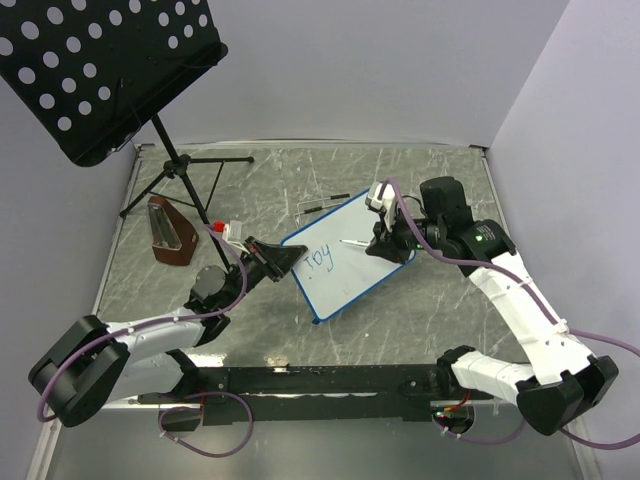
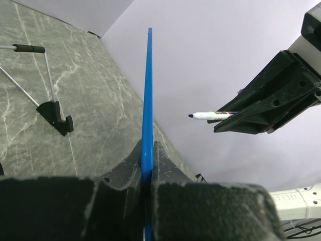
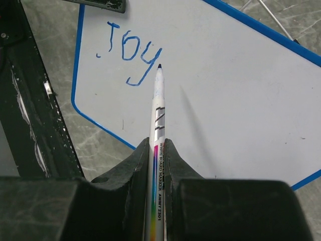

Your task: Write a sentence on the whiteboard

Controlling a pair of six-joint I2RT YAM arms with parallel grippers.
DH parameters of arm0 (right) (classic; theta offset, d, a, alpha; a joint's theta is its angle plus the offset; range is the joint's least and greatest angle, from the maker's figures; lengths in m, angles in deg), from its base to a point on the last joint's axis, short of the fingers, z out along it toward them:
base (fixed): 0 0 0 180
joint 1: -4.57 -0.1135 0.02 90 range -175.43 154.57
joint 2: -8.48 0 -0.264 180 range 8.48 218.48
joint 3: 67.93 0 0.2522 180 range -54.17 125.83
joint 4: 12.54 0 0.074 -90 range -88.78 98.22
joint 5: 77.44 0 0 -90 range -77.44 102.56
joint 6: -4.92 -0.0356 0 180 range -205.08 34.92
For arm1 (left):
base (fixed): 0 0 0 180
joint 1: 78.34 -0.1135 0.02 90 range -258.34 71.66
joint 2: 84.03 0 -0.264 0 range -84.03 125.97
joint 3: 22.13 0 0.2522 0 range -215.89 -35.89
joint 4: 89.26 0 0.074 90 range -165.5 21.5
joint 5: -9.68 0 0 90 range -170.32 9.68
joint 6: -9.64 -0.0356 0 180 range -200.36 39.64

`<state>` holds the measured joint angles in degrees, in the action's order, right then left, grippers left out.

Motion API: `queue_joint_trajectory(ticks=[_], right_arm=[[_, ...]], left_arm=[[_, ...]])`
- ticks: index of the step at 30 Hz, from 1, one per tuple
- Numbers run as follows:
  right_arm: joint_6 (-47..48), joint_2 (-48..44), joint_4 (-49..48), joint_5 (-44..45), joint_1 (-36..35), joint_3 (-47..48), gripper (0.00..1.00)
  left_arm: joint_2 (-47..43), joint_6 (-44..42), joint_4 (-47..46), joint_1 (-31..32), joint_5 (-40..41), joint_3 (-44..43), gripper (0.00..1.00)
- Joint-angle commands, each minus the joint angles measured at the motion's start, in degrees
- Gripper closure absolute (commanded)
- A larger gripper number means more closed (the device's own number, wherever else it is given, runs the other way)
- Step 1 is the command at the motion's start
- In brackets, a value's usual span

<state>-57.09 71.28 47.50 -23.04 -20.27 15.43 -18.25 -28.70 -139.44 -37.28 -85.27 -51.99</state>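
Closest to the lens on each wrist are the fingers themselves. On the left wrist view, the left gripper [image 2: 147,150] is clamped tight on the blue frame of the whiteboard [image 2: 147,90], which I see edge-on as a thin blue line rising between the two fingers. On the right wrist view, the right gripper [image 3: 156,145] is closed around the barrel of a white marker [image 3: 158,105], pinched low on the body with the dark tip pointing away from me.

From overhead, the whiteboard sits mid-desk between the two arms, turned like a diamond. The left gripper has it by its left corner and the right gripper hangs over its far right part. I cannot tell whether any of its edge rests on the desk [image 1: 400,330].

Of the sentence [image 3: 129,55], one blue word stands on the board, near the left end, reading roughly "Joy" or "Toy". The marker tip is just right of the upper right arm of the last letter. In the left wrist view the tip stands a little off the board face, not touching it.

Far left, a black perforated music stand [image 1: 100,70] leans over the desk corner on thin tripod legs. A brown wedge-shaped object [image 1: 170,235] lies near those legs, well apart from the whiteboard.
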Motion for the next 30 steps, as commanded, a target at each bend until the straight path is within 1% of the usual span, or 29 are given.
queue_joint_trajectory(ticks=[1,30], right_arm=[[0.6,-1.3,-2.5,-0.8,0.5,-0.9,1.0],[0.9,-1.7,-3.0,-1.1,0.6,-1.7,1.0]], left_arm=[[-3.2,1.4,-7.4,-0.4,-1.0,-1.4,0.98],[-4.3,3.2,-7.6,-1.7,-2.3,-0.1,0.99]])
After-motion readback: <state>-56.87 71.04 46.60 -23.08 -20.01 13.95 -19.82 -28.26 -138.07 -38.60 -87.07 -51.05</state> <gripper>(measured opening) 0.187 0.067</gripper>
